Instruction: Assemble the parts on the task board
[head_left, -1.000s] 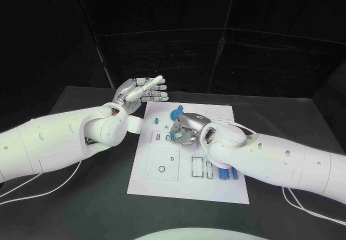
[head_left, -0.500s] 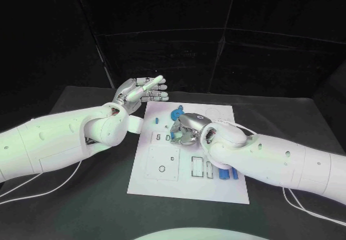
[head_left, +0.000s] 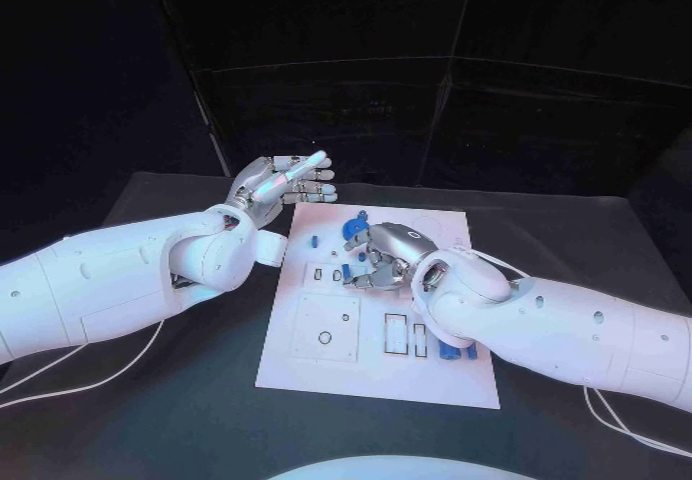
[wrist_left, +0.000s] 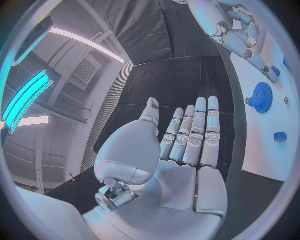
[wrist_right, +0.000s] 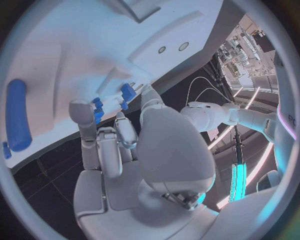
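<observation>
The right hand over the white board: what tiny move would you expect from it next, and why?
Probably a slight lowering of the right hand toward the task board. Its fingers curl close to small blue parts there, but whether they grip one cannot be told. The left hand is raised, open, off the board's far corner.

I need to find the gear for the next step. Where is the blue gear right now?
In the head view the blue gear lies on the task board near its far edge, just left of the right hand; the left wrist view shows it too.
</observation>
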